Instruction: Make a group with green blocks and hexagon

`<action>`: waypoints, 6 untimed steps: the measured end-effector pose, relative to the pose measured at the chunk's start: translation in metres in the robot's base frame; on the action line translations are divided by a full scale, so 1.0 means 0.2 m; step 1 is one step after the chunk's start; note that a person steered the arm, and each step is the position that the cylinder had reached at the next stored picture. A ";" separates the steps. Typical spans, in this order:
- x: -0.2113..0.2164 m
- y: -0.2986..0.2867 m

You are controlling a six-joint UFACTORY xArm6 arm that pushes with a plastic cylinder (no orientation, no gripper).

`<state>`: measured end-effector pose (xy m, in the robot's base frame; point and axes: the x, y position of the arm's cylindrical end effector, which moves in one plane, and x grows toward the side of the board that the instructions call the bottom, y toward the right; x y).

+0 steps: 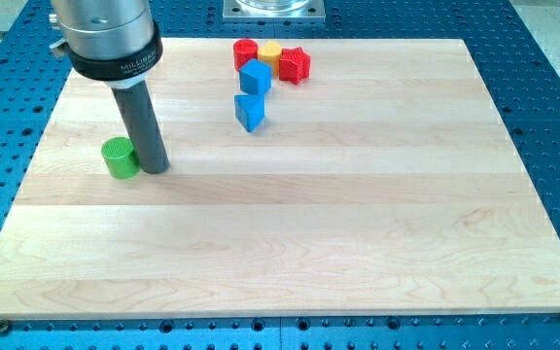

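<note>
A green cylinder block (119, 157) sits at the board's left side. My tip (155, 168) rests on the board just to the right of it, touching or nearly touching it. A yellow block (271, 53), maybe the hexagon, sits at the view's top between a red cylinder block (246, 52) on its left and a red star-like block (295, 64) on its right. A blue block (256, 77) lies just below them, and a second blue block (249, 112) lies below that. No other green block shows.
The wooden board (290, 233) lies on a blue perforated table (552, 117). The arm's grey metal body (105, 34) rises over the board's top left corner. A metal base plate (274, 9) is at the view's top edge.
</note>
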<state>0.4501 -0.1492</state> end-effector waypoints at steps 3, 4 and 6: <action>-0.09 -0.36; 0.04 -0.52; -0.45 -0.54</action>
<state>0.3599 -0.2576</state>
